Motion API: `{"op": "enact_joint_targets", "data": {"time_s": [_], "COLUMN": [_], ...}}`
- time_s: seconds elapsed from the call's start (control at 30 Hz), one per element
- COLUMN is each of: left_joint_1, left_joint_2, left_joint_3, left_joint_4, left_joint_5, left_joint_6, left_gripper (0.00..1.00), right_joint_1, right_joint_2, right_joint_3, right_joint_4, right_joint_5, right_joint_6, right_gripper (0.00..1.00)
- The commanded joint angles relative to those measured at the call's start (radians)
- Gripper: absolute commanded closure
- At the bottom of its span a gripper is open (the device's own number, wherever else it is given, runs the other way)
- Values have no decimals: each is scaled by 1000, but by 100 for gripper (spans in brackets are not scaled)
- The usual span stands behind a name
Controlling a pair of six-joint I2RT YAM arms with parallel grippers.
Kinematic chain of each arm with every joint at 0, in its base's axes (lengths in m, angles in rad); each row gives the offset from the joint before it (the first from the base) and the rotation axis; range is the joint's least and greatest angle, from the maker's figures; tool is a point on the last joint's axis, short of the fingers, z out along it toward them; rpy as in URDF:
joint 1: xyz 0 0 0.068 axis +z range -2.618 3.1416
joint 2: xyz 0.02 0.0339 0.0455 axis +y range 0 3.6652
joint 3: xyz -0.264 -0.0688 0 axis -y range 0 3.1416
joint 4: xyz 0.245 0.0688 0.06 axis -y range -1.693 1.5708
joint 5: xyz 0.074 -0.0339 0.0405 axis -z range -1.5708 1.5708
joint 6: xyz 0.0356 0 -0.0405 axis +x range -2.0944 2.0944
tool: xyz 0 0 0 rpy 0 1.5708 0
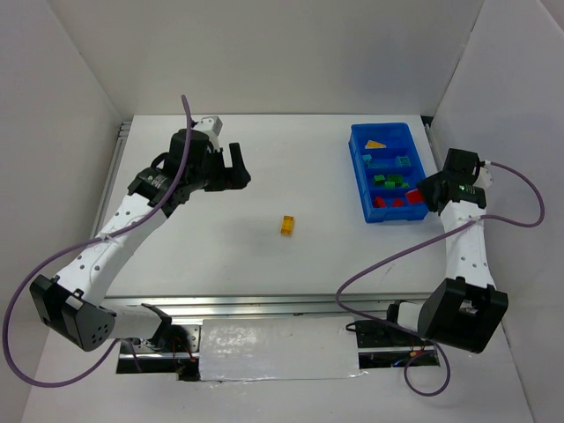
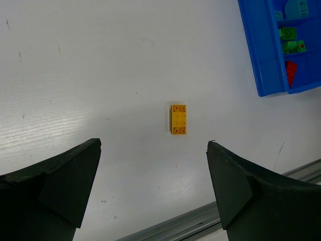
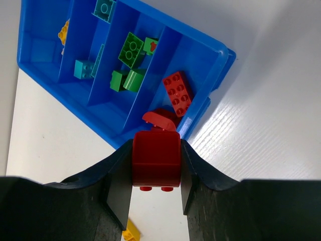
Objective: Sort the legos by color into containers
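Note:
My right gripper is shut on a red lego and holds it above the near end of the blue bin. Two more red legos lie in the compartment just beyond it. The other compartments hold green legos, teal ones and a yellow piece. From above, that gripper sits at the bin's near right corner. One yellow lego lies alone mid-table. My left gripper hangs open above the table; the yellow lego is ahead of its jaws.
White walls enclose the table on three sides. A metal rail runs along the near edge. The bin stands at the back right, and the right arm's purple cable loops over the near right of the table.

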Motion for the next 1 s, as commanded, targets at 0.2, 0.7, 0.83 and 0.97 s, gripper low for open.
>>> {"op": "enact_joint_targets", "data": {"time_s": [0.2, 0.7, 0.83, 0.97], "left_joint_1": [8, 10, 12, 13], "left_joint_2": [-6, -42, -53, -59], "left_joint_3": [-8, -45, -66, -86], "left_joint_4": [46, 0, -6, -8], "left_joint_5": [16, 19, 28, 41], "left_joint_6": [-29, 13, 19, 19], "left_gripper": [1, 0, 1, 1], "right_joint_1": [-6, -6, -6, -4], "right_joint_2": [30, 285, 331, 351], "right_joint_3": [18, 127, 153, 167], "right_joint_4": [36, 68, 84, 102], "right_joint_5": [15, 19, -5, -33], "right_joint_6": [-10, 16, 11, 19], "right_gripper": [100, 97, 96, 96]}}
